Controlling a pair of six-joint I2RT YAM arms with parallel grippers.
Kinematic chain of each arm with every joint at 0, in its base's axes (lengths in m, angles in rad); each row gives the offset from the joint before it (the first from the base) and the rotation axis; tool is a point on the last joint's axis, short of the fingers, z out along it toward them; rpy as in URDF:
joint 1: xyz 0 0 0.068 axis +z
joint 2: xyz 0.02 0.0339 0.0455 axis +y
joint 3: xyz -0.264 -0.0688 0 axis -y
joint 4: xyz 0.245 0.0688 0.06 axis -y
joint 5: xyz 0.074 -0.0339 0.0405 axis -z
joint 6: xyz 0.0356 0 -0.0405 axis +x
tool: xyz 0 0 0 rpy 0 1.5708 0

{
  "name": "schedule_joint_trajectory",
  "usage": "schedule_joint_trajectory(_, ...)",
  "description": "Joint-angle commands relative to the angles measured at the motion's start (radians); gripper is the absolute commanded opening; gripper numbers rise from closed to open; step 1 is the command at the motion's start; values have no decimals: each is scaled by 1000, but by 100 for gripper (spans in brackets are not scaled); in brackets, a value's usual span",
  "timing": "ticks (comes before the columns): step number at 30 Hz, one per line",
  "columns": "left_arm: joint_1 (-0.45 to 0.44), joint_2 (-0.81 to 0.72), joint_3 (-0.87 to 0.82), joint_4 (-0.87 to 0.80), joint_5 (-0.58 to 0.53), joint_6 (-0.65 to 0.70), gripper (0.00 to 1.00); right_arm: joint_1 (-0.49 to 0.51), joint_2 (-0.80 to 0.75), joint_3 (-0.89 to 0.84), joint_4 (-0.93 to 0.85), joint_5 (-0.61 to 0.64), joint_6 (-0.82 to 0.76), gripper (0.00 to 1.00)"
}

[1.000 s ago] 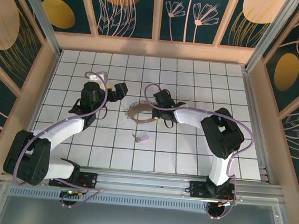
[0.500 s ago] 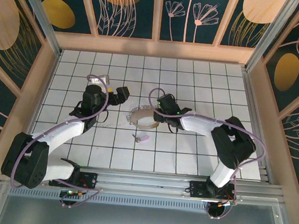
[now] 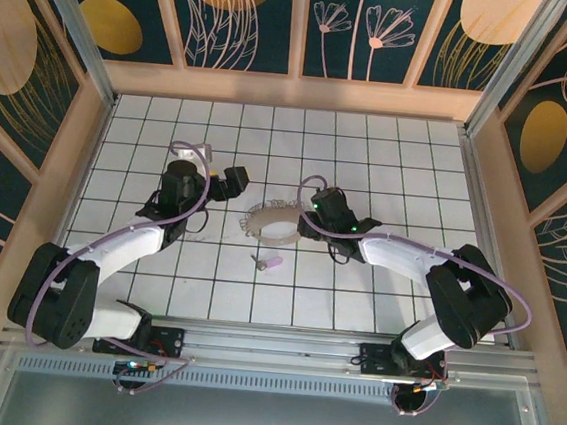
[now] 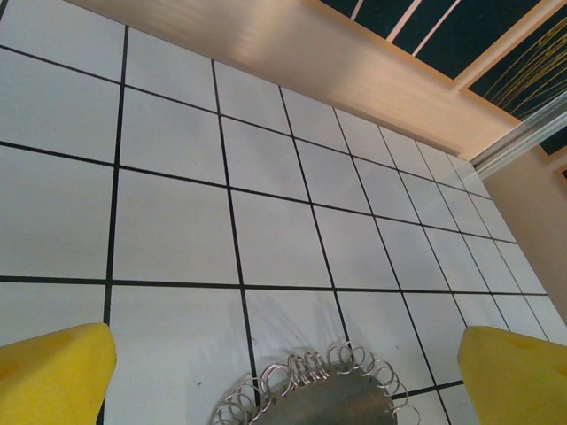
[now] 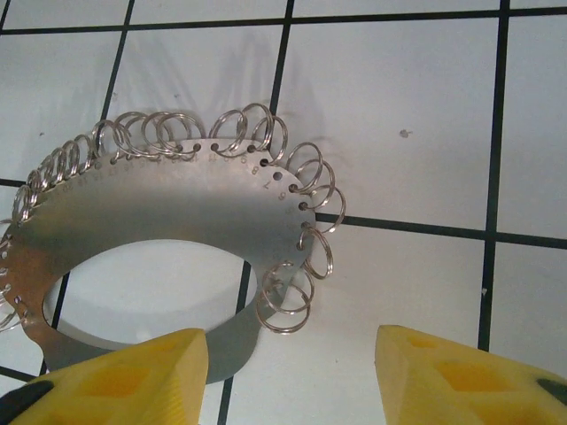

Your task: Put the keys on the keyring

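White tiled counter (image 3: 391,142) with black grid lines, boxed in by a wooden frame (image 3: 295,91) and dark teal panels (image 3: 332,26) with plant prints. The keyring (image 3: 264,211) lies flat near the middle of the counter. Up close it's a flat grey metal hoop with a bunch of little wire split rings (image 5: 285,305) hooked through holes along its outer edge. The tiny lilac-pink key (image 3: 271,264) sits on its own at 6 o'clock from the keyring, near it but not touching, with neither arm reaching for it. The right gripper (image 3: 306,218) is just beside the keyring at its 3 o'clock. From the right wrist view its yellow pads (image 5: 124,381) are spread apart and let go: the 6 o'clock stretch of the hoop runs down beside the pad at 7 o'clock, and the other pad sits over bare tile, well clear of the metal. Can't tell if that near pad actually touches the hoop. The left gripper (image 3: 234,181) hangs at roughly 10 o'clock from the keyring, a short way off. Its jaws are spread wide with nothing in them, and in the left wrist view the hoop's ring-covered edge peeks in at 6 o'clock between the two pads.
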Motion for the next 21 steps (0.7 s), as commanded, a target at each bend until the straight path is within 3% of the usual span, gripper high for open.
schedule_joint_trajectory(1, -9, 10, 49, 37, -2, -48, 99, 7, -37, -14, 22, 0, -5, 53)
schedule_joint_trajectory(9, -82, 28, 72, 15, -66, -36, 98, 5, -52, -76, 66, 19, -33, 54)
schedule_joint_trajectory(21, -256, 192, 147, -43, -160, -36, 99, -63, -90, -124, 130, -79, -35, 77)
